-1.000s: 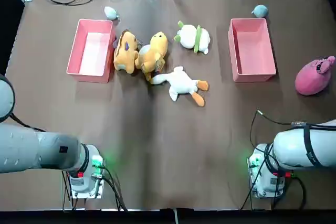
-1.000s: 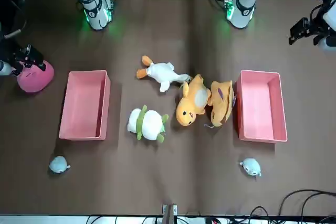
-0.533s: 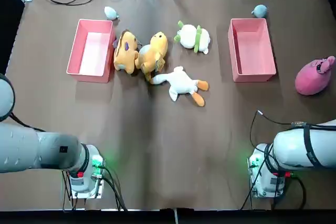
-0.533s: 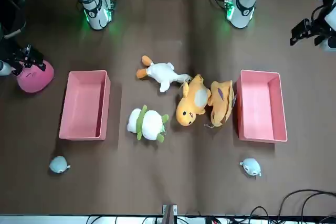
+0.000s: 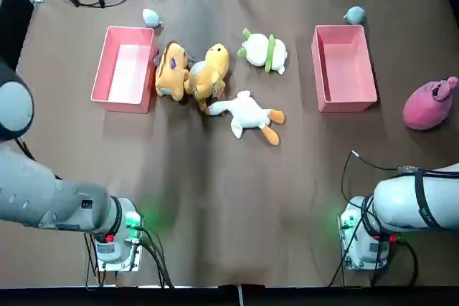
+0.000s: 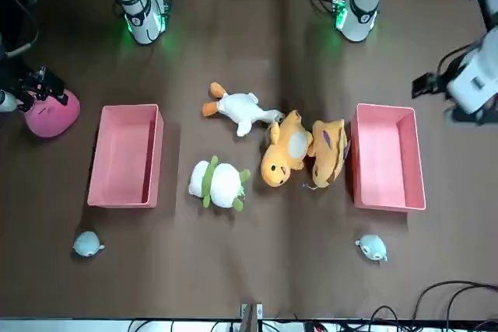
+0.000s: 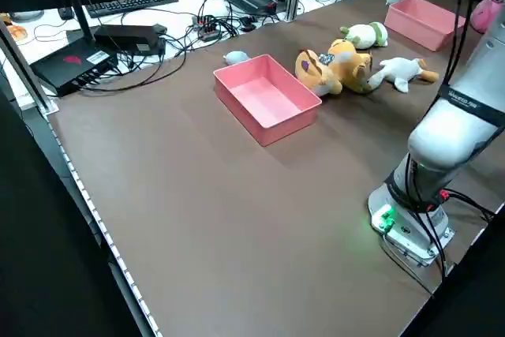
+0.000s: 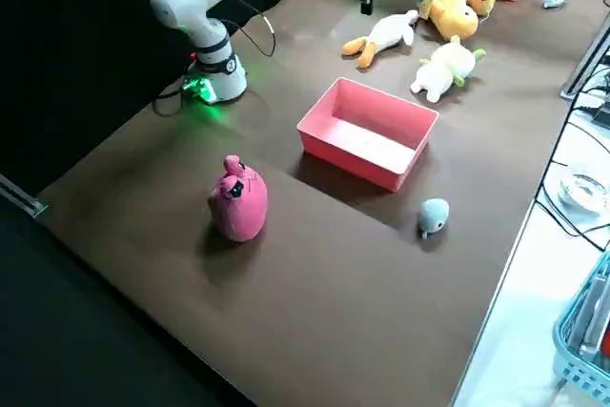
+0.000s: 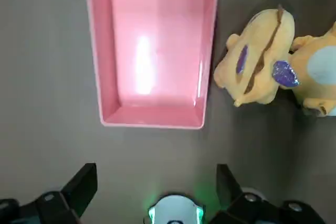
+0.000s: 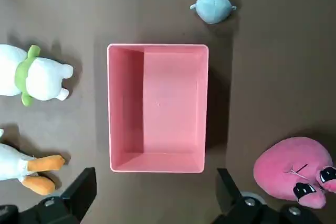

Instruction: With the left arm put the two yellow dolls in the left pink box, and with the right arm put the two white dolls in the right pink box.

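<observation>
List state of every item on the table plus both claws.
Left box: empty.
Right box: empty.
Yellow dolls: on table, touching, beside left box.
White duck: lying on table.
White-green doll: lying on table.
Pink plush: upright, right of right box.
Left claw: open, empty.
Right claw: open, empty.

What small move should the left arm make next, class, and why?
Probably lower the left end effector, open, toward the nearer yellow doll. Both yellow dolls lie on the table beside the left pink box, which holds nothing, and the end effector holds nothing.
</observation>
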### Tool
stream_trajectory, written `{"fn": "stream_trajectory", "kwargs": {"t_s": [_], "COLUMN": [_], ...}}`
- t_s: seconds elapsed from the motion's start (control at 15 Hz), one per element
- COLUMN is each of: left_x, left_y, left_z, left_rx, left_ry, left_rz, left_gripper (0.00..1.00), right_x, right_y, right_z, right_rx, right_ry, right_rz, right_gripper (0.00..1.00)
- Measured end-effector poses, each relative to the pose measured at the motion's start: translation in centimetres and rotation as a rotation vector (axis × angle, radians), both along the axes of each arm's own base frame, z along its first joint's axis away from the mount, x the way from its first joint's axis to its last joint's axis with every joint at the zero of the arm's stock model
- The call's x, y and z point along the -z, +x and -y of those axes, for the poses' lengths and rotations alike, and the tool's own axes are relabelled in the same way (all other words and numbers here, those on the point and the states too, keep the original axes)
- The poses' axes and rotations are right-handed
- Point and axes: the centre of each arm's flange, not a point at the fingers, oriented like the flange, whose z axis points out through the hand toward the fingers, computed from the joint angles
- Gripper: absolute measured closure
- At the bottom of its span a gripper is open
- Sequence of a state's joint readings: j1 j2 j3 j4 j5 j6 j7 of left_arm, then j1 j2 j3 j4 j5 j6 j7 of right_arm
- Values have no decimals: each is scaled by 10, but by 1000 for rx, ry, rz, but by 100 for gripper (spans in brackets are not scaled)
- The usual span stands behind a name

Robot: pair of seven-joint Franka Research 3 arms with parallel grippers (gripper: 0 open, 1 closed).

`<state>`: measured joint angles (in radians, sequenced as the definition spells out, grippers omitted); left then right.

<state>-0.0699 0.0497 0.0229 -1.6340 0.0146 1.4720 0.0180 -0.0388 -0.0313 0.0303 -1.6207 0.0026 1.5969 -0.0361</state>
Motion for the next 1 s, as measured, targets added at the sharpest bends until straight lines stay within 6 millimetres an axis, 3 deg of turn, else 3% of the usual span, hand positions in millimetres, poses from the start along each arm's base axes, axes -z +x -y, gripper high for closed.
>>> {"fn": "stream_trajectory", "kwargs": {"t_s": [0.27, 0.47, 0.67, 0.8, 1.0], "left_x": [57, 104, 152, 180, 211], "left_y": [25, 27, 26, 29, 41], "left_z": [80, 145, 210, 227, 220], "left_rx": [136, 231, 319, 336, 327], "left_ry": [-1, 8, 12, 12, 10], "left_rz": [-24, -68, -65, -63, -67], "left_gripper": [0, 2, 8, 11, 10], "right_x": [0, 0, 4, 11, 20], "right_y": [0, 0, 2, 4, 6], "right_z": [0, -3, -25, -51, -83], "right_rx": [0, -6, -46, -92, -150], "right_ry": [0, 1, 2, 2, 1], "right_rz": [2, 2, -5, -18, -27], "right_gripper": [0, 0, 0, 0, 0]}}
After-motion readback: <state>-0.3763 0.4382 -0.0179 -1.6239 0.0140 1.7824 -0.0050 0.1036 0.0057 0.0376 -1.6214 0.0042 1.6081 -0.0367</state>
